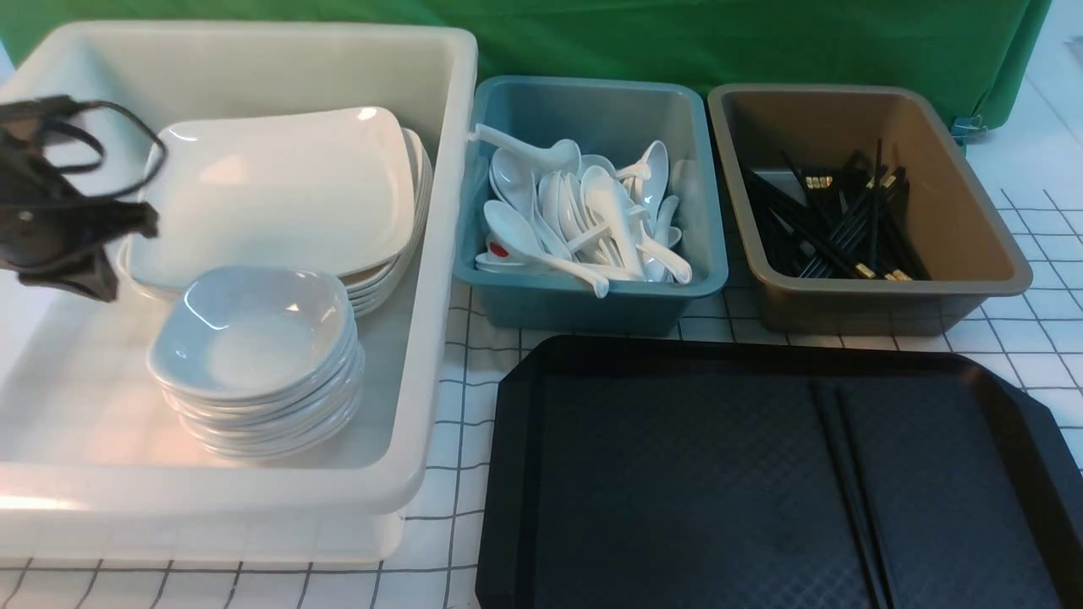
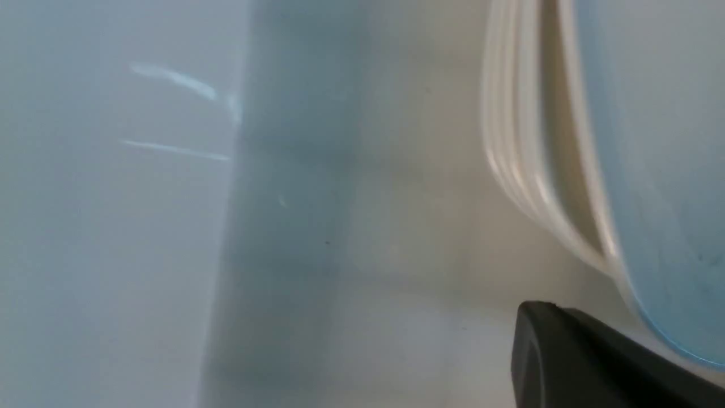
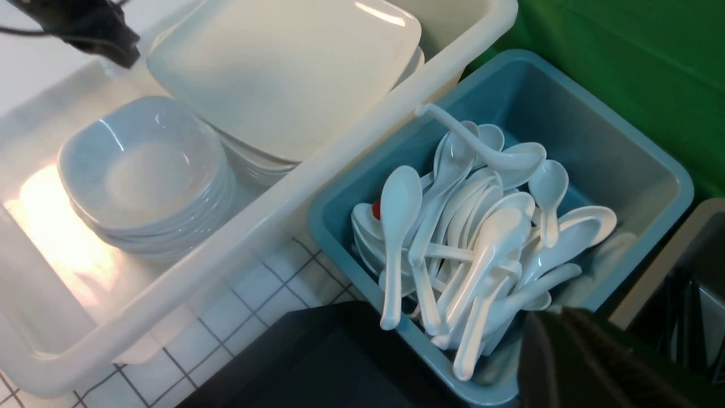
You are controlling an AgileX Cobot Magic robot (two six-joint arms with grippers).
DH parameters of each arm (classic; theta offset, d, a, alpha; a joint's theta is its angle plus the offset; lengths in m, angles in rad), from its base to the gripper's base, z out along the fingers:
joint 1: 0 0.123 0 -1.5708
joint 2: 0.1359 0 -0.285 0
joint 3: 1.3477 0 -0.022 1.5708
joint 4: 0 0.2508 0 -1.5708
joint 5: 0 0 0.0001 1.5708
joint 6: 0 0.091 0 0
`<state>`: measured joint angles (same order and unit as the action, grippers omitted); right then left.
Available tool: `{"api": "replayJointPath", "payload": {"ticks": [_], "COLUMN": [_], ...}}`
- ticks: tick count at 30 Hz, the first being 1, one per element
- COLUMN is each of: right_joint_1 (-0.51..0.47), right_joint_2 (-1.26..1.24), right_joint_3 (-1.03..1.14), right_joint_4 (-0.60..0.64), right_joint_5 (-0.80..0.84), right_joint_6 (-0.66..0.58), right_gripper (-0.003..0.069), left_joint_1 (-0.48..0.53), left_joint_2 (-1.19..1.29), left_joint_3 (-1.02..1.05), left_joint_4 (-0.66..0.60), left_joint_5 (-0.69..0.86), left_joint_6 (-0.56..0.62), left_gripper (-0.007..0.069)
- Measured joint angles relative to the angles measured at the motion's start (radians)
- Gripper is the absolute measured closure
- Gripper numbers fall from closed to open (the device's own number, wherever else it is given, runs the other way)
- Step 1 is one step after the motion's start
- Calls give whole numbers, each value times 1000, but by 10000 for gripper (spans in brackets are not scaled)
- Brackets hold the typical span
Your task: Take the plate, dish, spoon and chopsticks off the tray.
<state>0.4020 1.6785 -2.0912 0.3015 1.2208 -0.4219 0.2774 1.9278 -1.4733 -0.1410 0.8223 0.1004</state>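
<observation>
Starting at the far left, the left gripper [image 1: 101, 245] hangs over the near-left part of the white tub [image 1: 427, 397], blurred, and its jaws are shut; nothing shows in them. Inside the tub a stack of large plates [image 1: 279, 190] sits at the back and a stack of small dishes [image 1: 254, 334] in front of it. Next comes the blue tub [image 1: 592, 309], heaped with white spoons [image 1: 592, 220], then the brown tub [image 1: 973, 228] with a tangle of black sticks [image 1: 833, 233]. In front of these two, on the gridded surface [image 1: 474, 364], lies the tray [image 1: 677, 474]: no plate, dish or spoon is on it, so those three seem already sorted. Only the chopsticks [image 1: 850, 482] are left there, lying side by side right of the tray's middle, pointing front to back. The right gripper [image 3: 566, 357], seen only in its wrist view, is high above the table with jaws closed, nothing visibly held. My guess: three of four done, chopsticks yet to go
</observation>
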Motion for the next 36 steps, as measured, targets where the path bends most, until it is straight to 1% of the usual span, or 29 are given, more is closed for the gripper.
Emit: {"api": "replayJointPath", "payload": {"ticks": [2, 5, 10, 12, 14, 18, 21, 23, 25, 26, 28, 32, 36], "right_joint_1": [0, 0, 0, 0, 0, 0, 0, 0, 0, 0, 0, 0, 1], "right_joint_2": [0, 0, 0, 0, 0, 0, 0, 0, 0, 0, 0, 0, 0], "right_joint_3": [0, 0, 0, 0, 0, 0, 0, 0, 0, 0, 0, 0, 0], "right_joint_4": [1, 1, 5, 5, 5, 6, 9, 10, 15, 19, 23, 38, 43], "right_joint_5": [0, 0, 0, 0, 0, 1, 1, 1, 1, 1, 1, 1, 1], "right_joint_6": [0, 0, 0, 0, 0, 0, 0, 0, 0, 1, 1, 1, 2], "right_gripper": [642, 642, 641, 640, 640, 640, 640, 640, 640, 640, 640, 640, 640], "left_joint_1": [19, 24, 6, -13, -36, -68, -72, -70, -63, -58, -51, -55, -74], "left_joint_2": [0, 0, 0, 0, 0, 4, 21, 31, 41, 41, 33, -16, -72], "left_joint_3": [-12, -24, -25, -25, -25, -26, -27, -27, -41, -48, -61, -73, -80], "left_joint_4": [-15, -37, -71, -72, -72, -75, -75, -56, -13, 6, 29, 23, 0], "left_joint_5": [27, 125, 254, 250, 213, 79, 3, -27, -63, -62, -49, 12, 134], "left_joint_6": [11, 39, 66, 75, 77, 75, 62, 46, -13, -35, -41, 0, 41], "left_gripper": [627, 627, 627, 627, 627, 627, 627, 627, 627, 627, 627, 627, 627]}}
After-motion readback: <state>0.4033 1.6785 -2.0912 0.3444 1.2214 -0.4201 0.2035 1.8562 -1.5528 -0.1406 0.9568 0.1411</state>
